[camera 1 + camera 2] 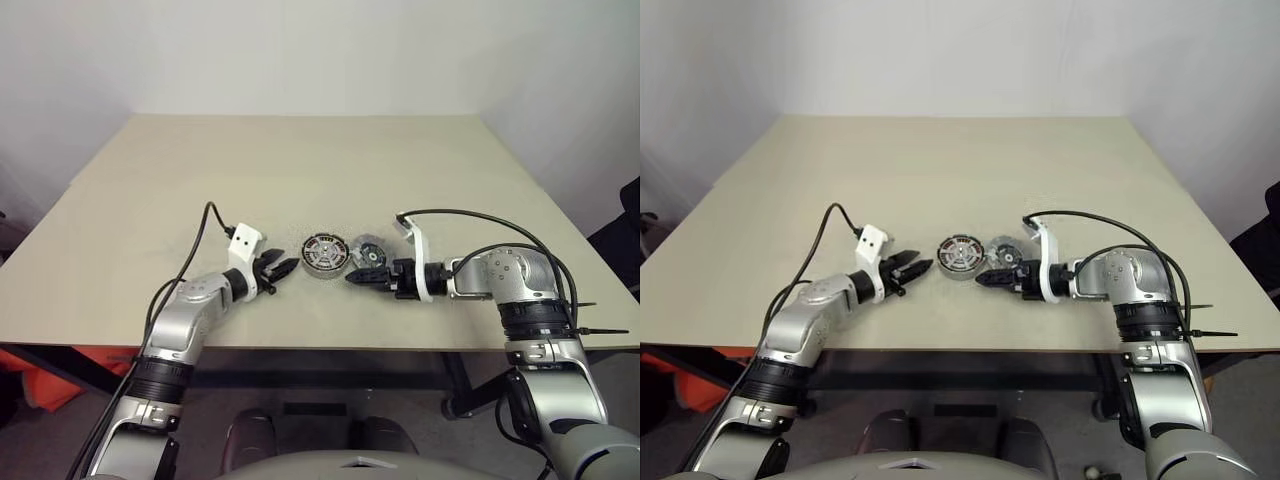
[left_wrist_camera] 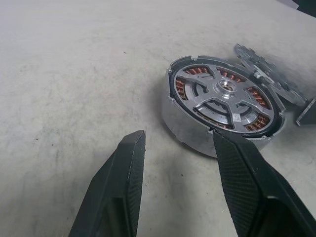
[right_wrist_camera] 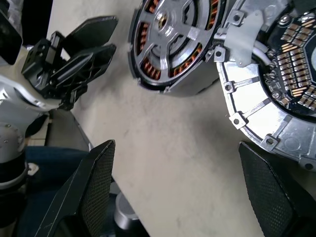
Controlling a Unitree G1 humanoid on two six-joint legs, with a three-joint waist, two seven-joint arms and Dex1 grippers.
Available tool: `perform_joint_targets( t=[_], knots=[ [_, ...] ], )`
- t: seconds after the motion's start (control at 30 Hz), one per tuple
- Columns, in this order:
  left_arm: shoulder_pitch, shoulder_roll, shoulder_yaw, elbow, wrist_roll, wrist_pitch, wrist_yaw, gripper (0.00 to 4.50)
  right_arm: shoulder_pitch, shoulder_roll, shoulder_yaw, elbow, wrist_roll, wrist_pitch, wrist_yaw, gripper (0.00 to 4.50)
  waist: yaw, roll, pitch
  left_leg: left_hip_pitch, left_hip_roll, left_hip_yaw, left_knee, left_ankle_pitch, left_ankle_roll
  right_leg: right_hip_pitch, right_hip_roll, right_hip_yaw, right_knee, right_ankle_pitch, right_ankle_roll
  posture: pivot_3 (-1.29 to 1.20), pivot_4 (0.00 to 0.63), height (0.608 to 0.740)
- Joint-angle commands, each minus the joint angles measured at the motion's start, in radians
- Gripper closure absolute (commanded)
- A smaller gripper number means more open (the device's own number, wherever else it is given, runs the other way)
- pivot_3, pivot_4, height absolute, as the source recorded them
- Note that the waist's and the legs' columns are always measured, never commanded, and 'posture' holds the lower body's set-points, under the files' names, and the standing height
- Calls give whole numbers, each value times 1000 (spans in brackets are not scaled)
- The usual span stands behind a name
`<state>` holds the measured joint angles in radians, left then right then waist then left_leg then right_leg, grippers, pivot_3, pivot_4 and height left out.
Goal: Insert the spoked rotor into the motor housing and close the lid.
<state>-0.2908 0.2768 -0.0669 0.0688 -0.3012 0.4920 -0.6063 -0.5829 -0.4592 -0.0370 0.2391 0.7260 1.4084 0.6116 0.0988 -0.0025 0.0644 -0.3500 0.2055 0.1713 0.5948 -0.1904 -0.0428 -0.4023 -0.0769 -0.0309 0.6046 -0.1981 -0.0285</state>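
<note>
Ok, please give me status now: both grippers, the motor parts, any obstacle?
Left gripper open, empty. Right gripper wide open, empty, by grey ribbed lid. Silver spoked rotor seated in copper-wound round housing. No obstacle.

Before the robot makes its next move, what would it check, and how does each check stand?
1. Silver spoked rotor seated in the copper-wound round motor housing: ok.
2. Grey ribbed lid on the housing: not ok, it leans beside it.
3. Right gripper open: ok.
4. Lid between its fingers: not ok.
5. Left gripper open beside the housing, holding nothing: ok.
</note>
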Motion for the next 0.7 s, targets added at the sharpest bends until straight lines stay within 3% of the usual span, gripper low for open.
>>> perform_joint_targets(
  t=[0.03,0.13,0.3,0.57,0.63,0.7],
  knots=[
    [-7,7,3,-25,4,-11,-3,2199,-31,-23,-1,7,-40,-25,-5,12,0,0,0,0,0,0,0,0,0,0,0,0,0,0,0,0,0,740],
    [-6,7,3,-25,4,-12,-1,2199,-39,1,-45,13,-43,38,-61,12,0,0,0,0,0,0,0,0,0,0,0,-1,1,0,0,0,0,740],
    [10,2,3,-36,4,-14,7,2199,-52,136,-308,60,-126,127,-333,12,-2,0,-1,0,0,0,-1,0,0,0,1,-1,1,0,0,0,0,740],
    [11,0,-6,-44,6,-9,9,2199,-53,307,-554,-12,-188,96,-584,12,-3,2,-2,7,-2,0,-3,0,0,3,0,-1,-1,0,1,0,0,740],
    [10,1,-8,-45,7,-8,7,2199,-61,331,-586,-19,-189,76,-615,12,-3,10,-1,9,-2,-3,-3,0,0,2,0,-8,-10,-1,1,0,0,740],
    [9,2,-10,-44,8,-7,5,2199,-70,352,-613,-18,-179,43,-635,12,-8,25,4,16,0,-16,-14,-1,1,20,-5,-37,-40,-1,2,0,0,740]
  ],
)
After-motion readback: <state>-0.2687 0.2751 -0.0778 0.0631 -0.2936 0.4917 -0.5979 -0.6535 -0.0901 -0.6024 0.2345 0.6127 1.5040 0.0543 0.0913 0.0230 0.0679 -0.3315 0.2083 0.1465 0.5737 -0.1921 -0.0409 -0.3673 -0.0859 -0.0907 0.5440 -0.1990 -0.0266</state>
